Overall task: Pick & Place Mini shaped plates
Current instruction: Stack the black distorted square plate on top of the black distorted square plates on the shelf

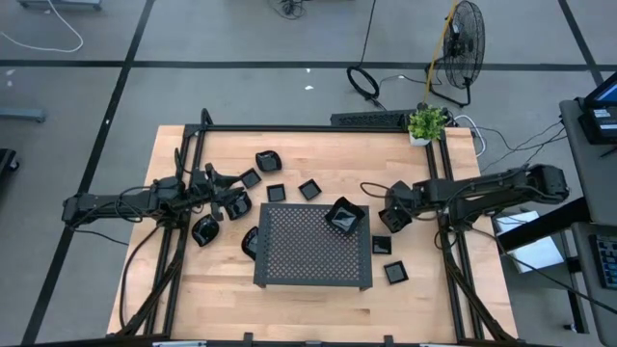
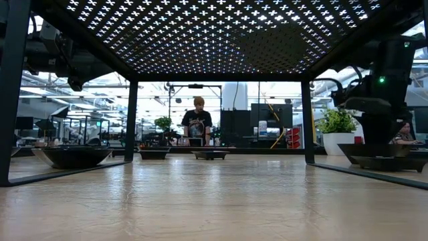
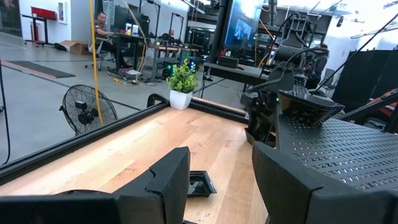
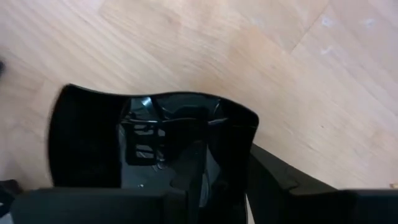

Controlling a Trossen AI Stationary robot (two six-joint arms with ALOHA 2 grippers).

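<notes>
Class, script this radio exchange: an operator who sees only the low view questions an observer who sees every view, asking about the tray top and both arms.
Operator: Anything on top of the tray?
Observer: One black mini plate lies on the perforated tray, near its right edge.
Operator: Left arm?
Observer: The left end effector is open, with a square mini plate on the table ahead.
Operator: Right arm?
Observer: The right end effector is beside the tray's right edge, with a glossy mini plate right at it.
</notes>
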